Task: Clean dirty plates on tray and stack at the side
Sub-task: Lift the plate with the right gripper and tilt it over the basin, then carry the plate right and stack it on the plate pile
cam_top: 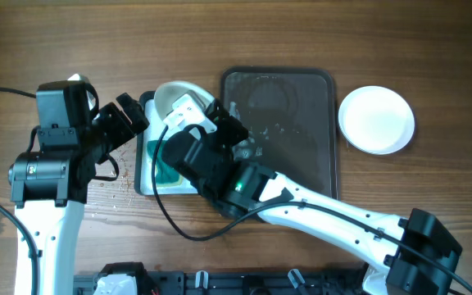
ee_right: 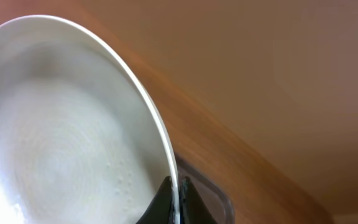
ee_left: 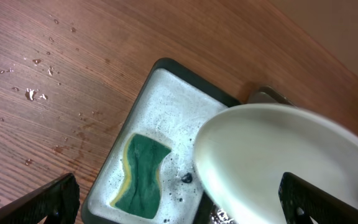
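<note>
Pinching a plate (ee_right: 61,137) by its rim with the right gripper (ee_right: 176,200), fingers clenched on the thin edge. Holding it tilted just left of the dark tray (cam_top: 301,164), above the small metal tray (ee_left: 166,106) and its green sponge (ee_left: 140,174). Spread wide and grasping nothing on the left gripper (ee_left: 176,186), just beside the held plate.

No blue streaks to be seen on the visible face; looks wet.

Probably stiff and fairly light, brittle if ceramic, and slick where wet. Prone therefore to slide or swing in a one-point pinch. Best taken at the rim, one pad above the lip and one below, deep enough to bear on the sloping wall. No hold to be had on the broad face. Worth setting down gently, for fear of chipping the edge.

Lying right of the dark tray, apart from it: a second plate (cam_top: 375,120), clean-looking. Cannot tell whether stacked on another.
</note>
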You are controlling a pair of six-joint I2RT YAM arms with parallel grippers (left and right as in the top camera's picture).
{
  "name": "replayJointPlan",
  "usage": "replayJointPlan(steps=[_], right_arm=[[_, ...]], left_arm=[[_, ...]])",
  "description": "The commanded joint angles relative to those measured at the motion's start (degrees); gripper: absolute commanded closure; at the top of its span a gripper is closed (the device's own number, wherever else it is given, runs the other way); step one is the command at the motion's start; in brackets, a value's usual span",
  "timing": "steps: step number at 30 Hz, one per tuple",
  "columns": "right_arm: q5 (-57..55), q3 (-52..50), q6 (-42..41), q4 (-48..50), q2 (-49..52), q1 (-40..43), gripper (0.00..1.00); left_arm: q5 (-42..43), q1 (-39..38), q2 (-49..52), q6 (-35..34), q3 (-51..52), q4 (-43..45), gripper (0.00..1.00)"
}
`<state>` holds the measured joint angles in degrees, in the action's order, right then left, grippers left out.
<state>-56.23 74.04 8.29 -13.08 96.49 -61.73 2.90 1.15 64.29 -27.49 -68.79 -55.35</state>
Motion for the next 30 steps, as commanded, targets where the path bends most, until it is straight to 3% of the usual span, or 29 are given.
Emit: replayJointPlan(steps=[1,3,6,8,10,14,18,20,30], right_arm=[[-0.72,0.94,8.33,0.24,-0.02,0.04,0.96],[-8.20,0.94,2.29,1.51,0.17,0.63,0.96],[-0.17,0.94,0.13,-1.81,0.04,0.02,0.96],[0.07,0.94,-8.31,-4.74,0.04,0.70,0.96],[8.15,0.94,-22.56,-10.12,-0.39,3.13,0.96],[30.56,0.94,-31.12,-15.39,-2.40,11.69,0.96],[50.58,0.94,-33.03,-20.46,-6.91,25.03,0.96],[61.35,0.94,-33.83,-24.57,-7.67,36.13,0.96],[65.40,0.61,-37.42,-34.45,-5.95,78.20,0.96]], left_arm=[[0.66,0.42,-0.11,0.09,-0.76,-0.02,0.00],[0.66,0.42,-0.11,0.09,-0.76,-0.02,0.00],[0.68,0.42,-0.11,0.09,-0.76,-0.02,0.00],[0.68,0.42,-0.11,0.09,-0.76,-0.02,0.00],[0.66,0.42,-0.11,0.09,-0.76,-0.02,0.00],[0.68,0.42,-0.11,0.09,-0.76,-0.02,0.00],[0.68,0.42,-0.11,0.09,-0.76,-0.02,0.00],[0.68,0.42,-0.11,0.09,-0.76,-0.02,0.00],[0.68,0.42,-0.11,0.09,-0.76,-0.02,0.00]])
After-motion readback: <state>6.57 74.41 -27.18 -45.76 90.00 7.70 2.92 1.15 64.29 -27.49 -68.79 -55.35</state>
